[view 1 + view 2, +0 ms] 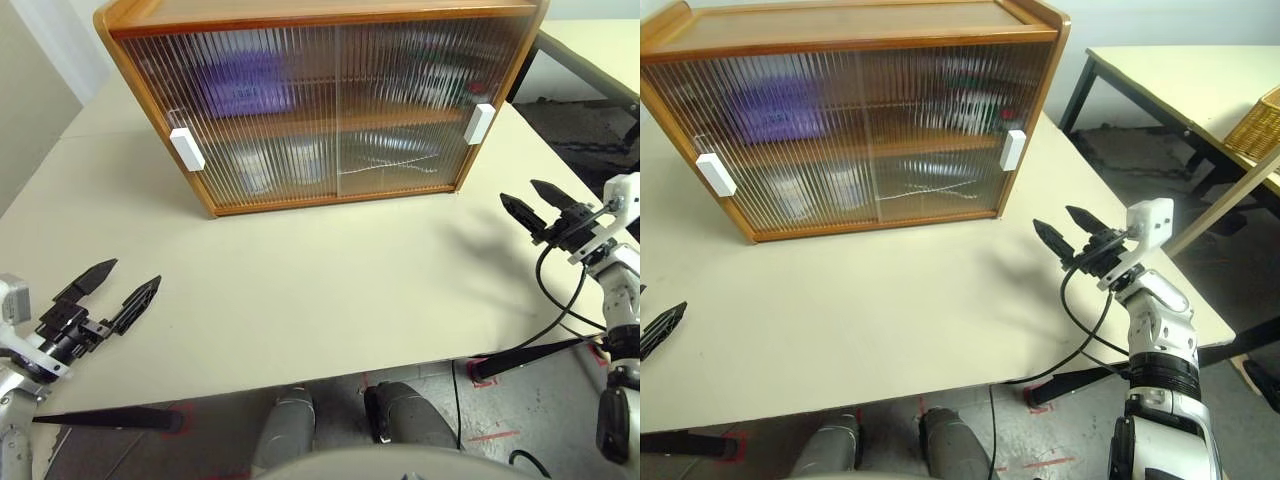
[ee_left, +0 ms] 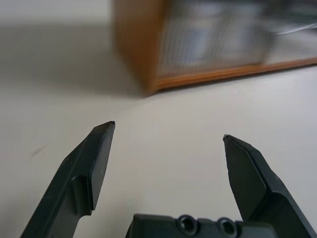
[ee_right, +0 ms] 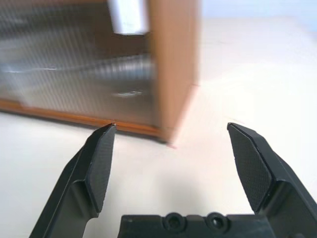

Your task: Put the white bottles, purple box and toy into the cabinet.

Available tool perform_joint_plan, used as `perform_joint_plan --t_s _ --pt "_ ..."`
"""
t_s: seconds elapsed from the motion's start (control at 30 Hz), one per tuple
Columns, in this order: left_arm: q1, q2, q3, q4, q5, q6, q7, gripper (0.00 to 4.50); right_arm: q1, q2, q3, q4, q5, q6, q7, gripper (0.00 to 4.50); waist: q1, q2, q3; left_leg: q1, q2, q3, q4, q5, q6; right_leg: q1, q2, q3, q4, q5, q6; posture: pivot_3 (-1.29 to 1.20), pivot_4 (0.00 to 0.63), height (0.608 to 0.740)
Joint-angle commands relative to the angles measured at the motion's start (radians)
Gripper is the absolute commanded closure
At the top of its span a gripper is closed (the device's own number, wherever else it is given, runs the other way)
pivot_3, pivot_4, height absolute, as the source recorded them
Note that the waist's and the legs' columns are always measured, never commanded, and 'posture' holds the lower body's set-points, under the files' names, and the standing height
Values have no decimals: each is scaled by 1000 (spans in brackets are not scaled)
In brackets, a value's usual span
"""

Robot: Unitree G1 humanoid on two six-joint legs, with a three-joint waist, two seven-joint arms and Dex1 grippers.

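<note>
I am seeing the left gripper (image 1: 122, 283) with its fingers (image 2: 96, 163) spread wide and gripping nothing, hanging just over the bare desk (image 1: 300, 290) near its front left corner. The right gripper (image 1: 1070, 225) is likewise standing with its fingers (image 3: 99, 163) released and empty, hovering just inside the desk's right edge and pointing toward the cabinet's right end.

The cabinet (image 1: 320, 100) is sitting at the back of the desk with both ribbed sliding doors closed and the white handles (image 1: 187, 149) at the outer ends. Through the ribbed panels I am making out the purple box (image 1: 240, 85) as a lilac blur on the upper shelf, left side, and the white bottles (image 1: 255, 170) as pale shapes on the lower shelf below it. A red and green smudge on the upper right (image 1: 985, 105) may be the toy; I cannot tell for sure.

Both arms are reaching roughly level, well apart from the cabinet.
</note>
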Motion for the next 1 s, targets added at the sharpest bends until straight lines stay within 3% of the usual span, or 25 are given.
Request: perform_joint_plan --t_s 0.03,0.37,0.47,1.0 --pt "-26 7 44 114 87 -43 137 0 -47 -36 -37 191 -20 -111 18 9 0 0 0 1 0 1 0 0 0 0 0 0 0 3 -5 46 96 740" --pt "-71 49 59 270 111 -102 172 0 -136 -20 -35 399 -60 -226 9 9 2 -1 0 12 -3 1 0 0 0 12 0 1 -1 4 -6 68 72 740" --pt "-73 37 50 252 103 -111 171 0 -160 -21 -32 416 -74 -237 -10 9 2 -1 0 14 -4 1 0 0 0 14 0 1 0 0 0 76 69 740" --pt "-68 13 31 213 79 -92 176 0 -174 -41 -50 460 -84 -266 -42 9 17 -2 -1 15 -6 1 -1 -1 -1 15 0 1 -1 2 -4 106 70 740"
